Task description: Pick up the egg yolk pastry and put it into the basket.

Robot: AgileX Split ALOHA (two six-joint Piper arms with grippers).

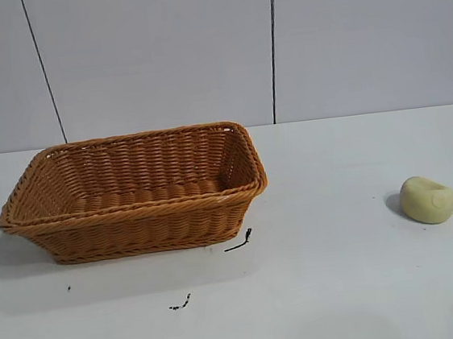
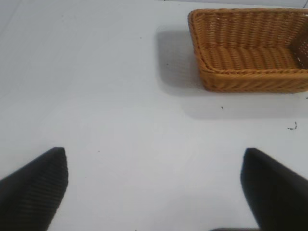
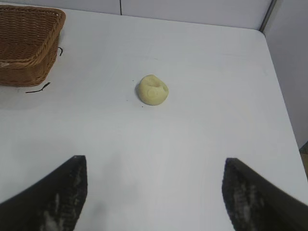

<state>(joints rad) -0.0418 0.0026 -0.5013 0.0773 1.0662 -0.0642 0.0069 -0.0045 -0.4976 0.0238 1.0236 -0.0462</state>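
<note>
Pastry point(image 1: 428, 199) and basket point(image 1: 132, 192) sit well apart on the white table point(image 1: 344, 287), with nothing of the job yet done as far as these views show: the egg yolk pastry lies untouched on the tabletop at about 3 o'clock in the exterior view, while the wicker basket, holding nothing visible, stands at about 9 o'clock. Picking up, carrying across and setting down all remain. The right gripper point(image 3: 154, 192) hovers over bare table with its dark fingers point(image 3: 62, 192) spread wide and nothing between them, the pastry ahead of it toward 12 o'clock in its own wrist view. The left gripper point(image 2: 154, 192) is likewise wide open and empty, the basket ahead at about 1 o'clock (neither arm appears in the exterior view). The pastry is a small pale yellow dome, smooth and matte, with a shallow dimple pressed into its top. A few short dark scraps point(image 1: 239, 241) lie on the table beside the basket's near corner.
</note>
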